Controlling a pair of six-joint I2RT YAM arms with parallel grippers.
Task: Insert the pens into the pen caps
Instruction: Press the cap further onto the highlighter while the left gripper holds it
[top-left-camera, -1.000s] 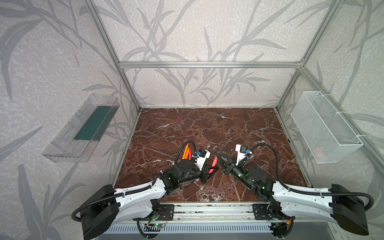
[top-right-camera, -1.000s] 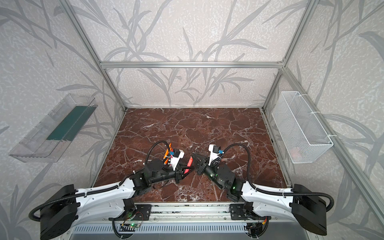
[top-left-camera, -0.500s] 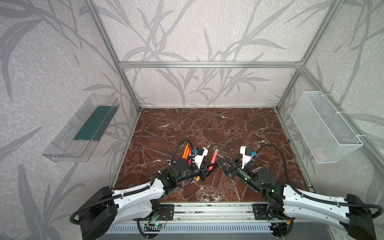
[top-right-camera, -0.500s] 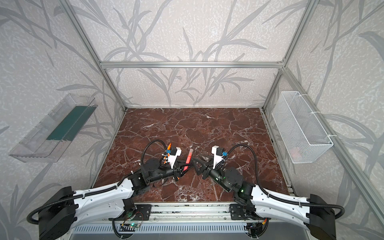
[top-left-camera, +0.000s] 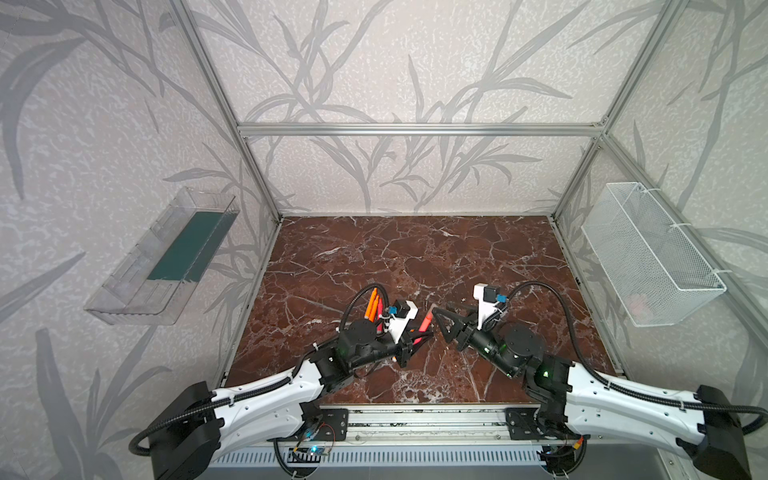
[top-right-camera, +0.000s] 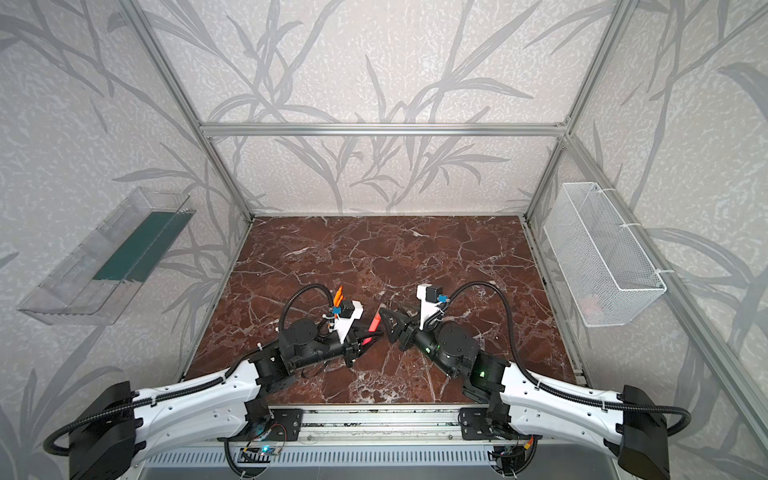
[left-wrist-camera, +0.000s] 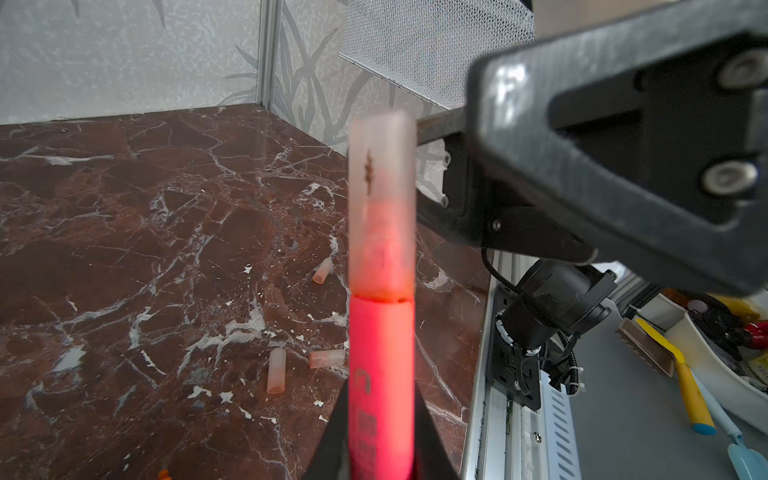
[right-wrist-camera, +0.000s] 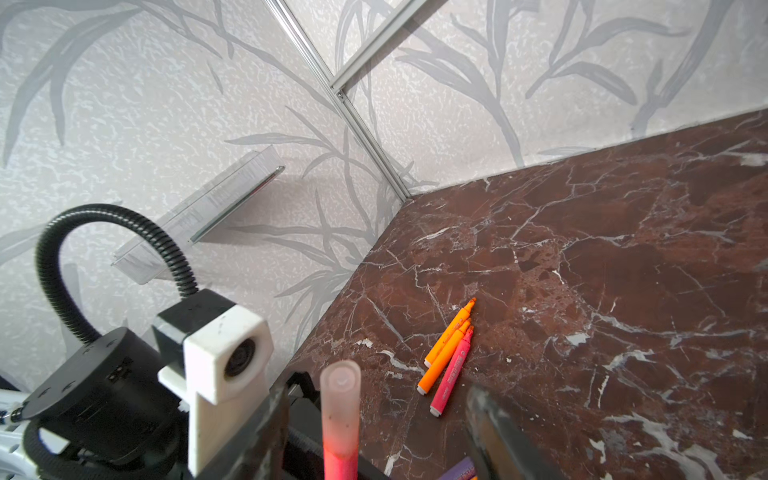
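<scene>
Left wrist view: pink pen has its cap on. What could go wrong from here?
1. A dark line shows where the cap meets the pink pen; it may not be fully seated and could slip off.
2. The open right gripper stands close beside the cap; pulling back could knock it.
3. Loose caps lie nearby; setting the pen down may scatter them.

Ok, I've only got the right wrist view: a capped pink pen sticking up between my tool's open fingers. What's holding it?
Observer: The left tool, shut on the pink pen below its cap. The left wrist view shows that grip.
Operator: Any loose caps around? I see none from here.
Observer: Three, lying on the table in the left wrist view: one loose cap by itself, and two more close together but apart.
</scene>
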